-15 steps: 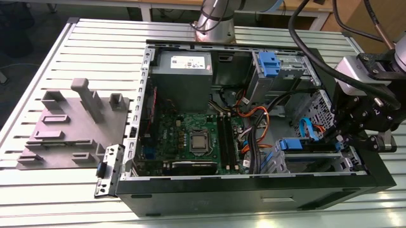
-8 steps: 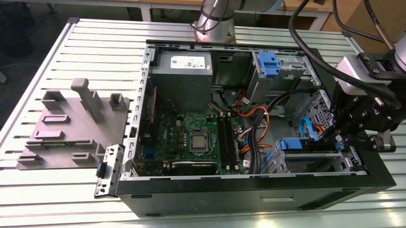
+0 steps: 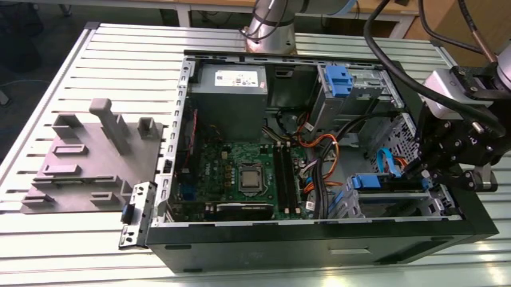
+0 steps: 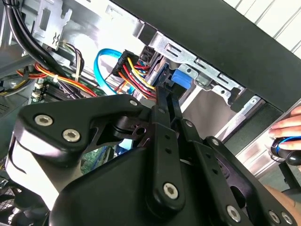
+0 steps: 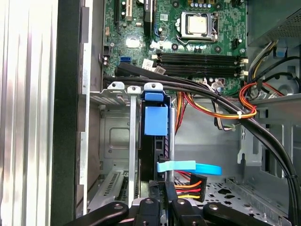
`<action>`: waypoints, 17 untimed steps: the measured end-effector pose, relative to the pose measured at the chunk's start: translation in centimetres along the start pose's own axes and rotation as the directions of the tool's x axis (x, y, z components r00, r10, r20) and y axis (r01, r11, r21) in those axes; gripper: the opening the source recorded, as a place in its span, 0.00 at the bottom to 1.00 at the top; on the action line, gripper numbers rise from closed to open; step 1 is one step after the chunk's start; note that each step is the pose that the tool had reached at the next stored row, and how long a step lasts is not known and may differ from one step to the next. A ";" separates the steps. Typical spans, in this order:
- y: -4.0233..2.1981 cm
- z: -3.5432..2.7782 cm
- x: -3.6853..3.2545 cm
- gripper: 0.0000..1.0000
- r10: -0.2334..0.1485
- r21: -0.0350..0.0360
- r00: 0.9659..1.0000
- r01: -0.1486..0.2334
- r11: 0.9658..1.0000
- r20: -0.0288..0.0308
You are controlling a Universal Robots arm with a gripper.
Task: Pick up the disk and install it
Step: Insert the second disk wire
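Tray [image 3: 88,173] of grey foam lies at the exterior view's left, the open computer case [image 3: 319,239] in the middle. At the right, gripper [image 3: 427,179] is closed narrow on the disk [image 5: 155,120], which stands in the drive bay [image 5: 115,136] with blue rail visible

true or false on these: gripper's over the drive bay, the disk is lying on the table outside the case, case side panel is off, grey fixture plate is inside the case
1. The gripper is at the drive bay. True.
2. The disk lies on the table. False: it stands on edge in the bay.
3. The computer case is open. True.
4. The grey fixture plate is inside the case. False: it sits on the table beside it.
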State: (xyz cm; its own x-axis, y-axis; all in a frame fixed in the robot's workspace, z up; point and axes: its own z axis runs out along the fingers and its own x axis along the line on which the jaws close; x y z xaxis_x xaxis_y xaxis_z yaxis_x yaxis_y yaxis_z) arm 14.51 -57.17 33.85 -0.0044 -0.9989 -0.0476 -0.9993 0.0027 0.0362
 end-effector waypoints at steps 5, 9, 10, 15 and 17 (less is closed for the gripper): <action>0.02 0.01 -0.01 0.16 0.000 0.000 1.000 0.000 1.000 0.000; 0.15 0.06 -0.01 0.16 0.000 0.000 1.000 0.000 1.000 0.000; 0.16 0.06 -0.01 0.16 0.000 0.000 1.000 0.000 1.000 0.000; 0.19 0.13 -0.02 0.16 0.000 0.000 1.000 0.000 1.000 0.000; 0.20 0.16 -0.01 0.16 0.000 0.000 1.000 0.000 1.000 0.000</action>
State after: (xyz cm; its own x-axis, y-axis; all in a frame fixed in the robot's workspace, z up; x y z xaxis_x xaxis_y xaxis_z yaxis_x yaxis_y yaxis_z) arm 14.30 -57.15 33.70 -0.0044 -0.9989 -0.0473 -0.9993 0.0027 0.0362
